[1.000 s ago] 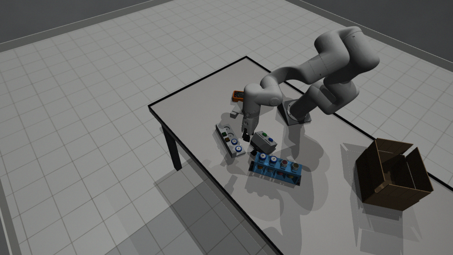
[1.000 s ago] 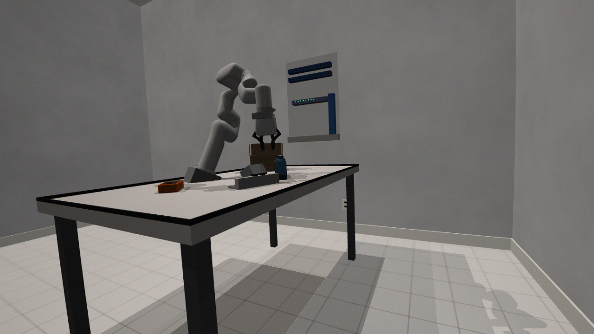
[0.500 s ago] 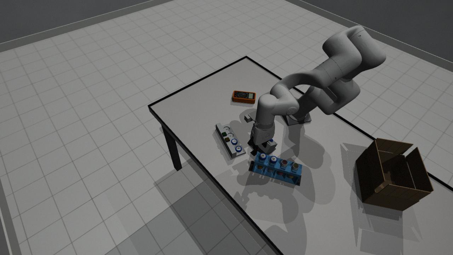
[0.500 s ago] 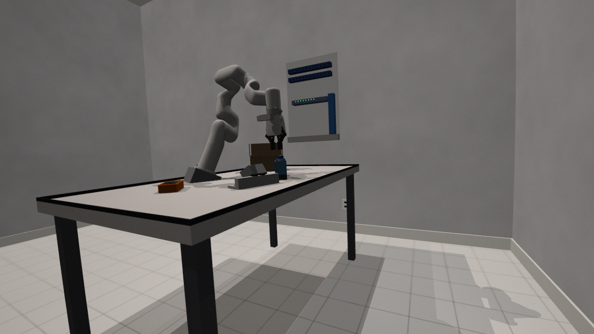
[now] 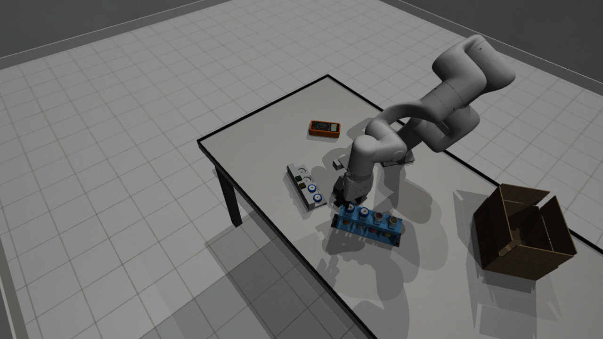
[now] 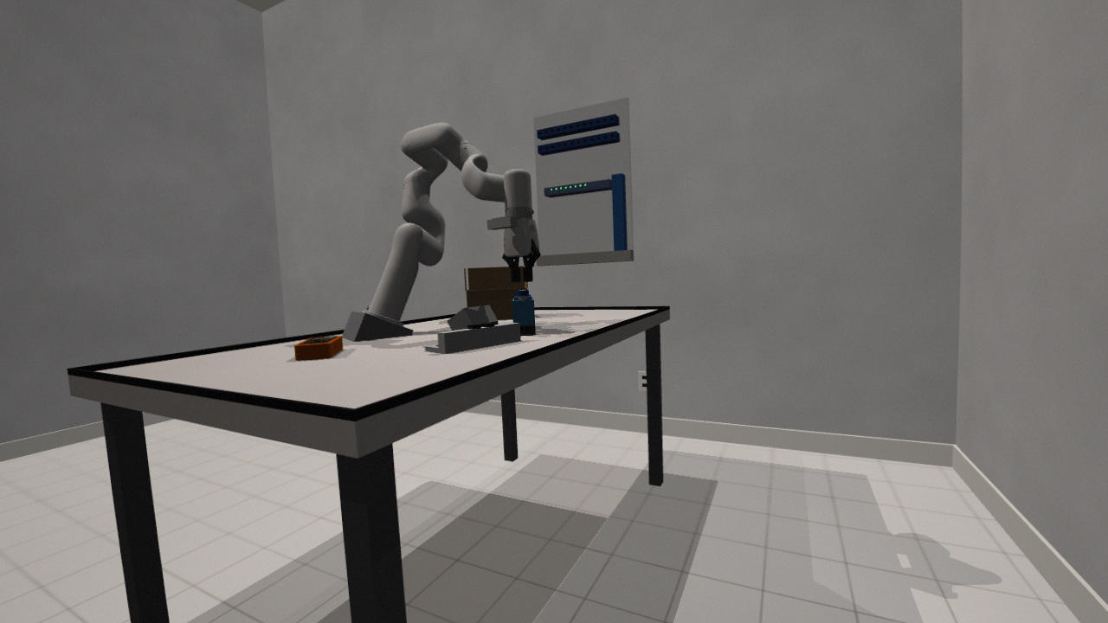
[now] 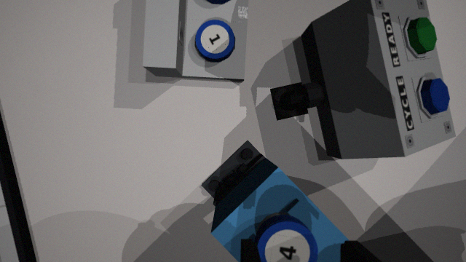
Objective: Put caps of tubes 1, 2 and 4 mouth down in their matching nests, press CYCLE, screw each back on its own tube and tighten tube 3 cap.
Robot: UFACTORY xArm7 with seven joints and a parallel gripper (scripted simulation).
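The blue decapping station (image 5: 381,230) (image 7: 243,212) holds four tubes. Cap 4 (image 5: 349,206) (image 7: 287,248) and cap 3 (image 5: 363,211) sit on their tubes. Tube 2 (image 5: 378,216) and tube 1 (image 5: 393,219) stand uncapped. Cap 1 (image 5: 316,197) (image 7: 215,39) and cap 2 (image 5: 312,188) lie in their nests on the grey cap tray (image 5: 295,173) (image 7: 162,36). My gripper (image 5: 343,203) (image 6: 520,272) (image 7: 303,254) is open and empty. It hangs just above cap 4, with one finger on each side. The key housing (image 7: 349,91) shows the green READY key (image 7: 421,36) and the blue CYCLE key (image 7: 434,95), both unlit.
An orange multimeter (image 5: 324,128) (image 6: 318,347) lies at the back of the table. An open cardboard box (image 5: 522,231) (image 6: 484,288) stands at the right end. The black table edge (image 5: 269,227) runs close to the tray and the station. A panel (image 6: 582,182) hangs on the wall.
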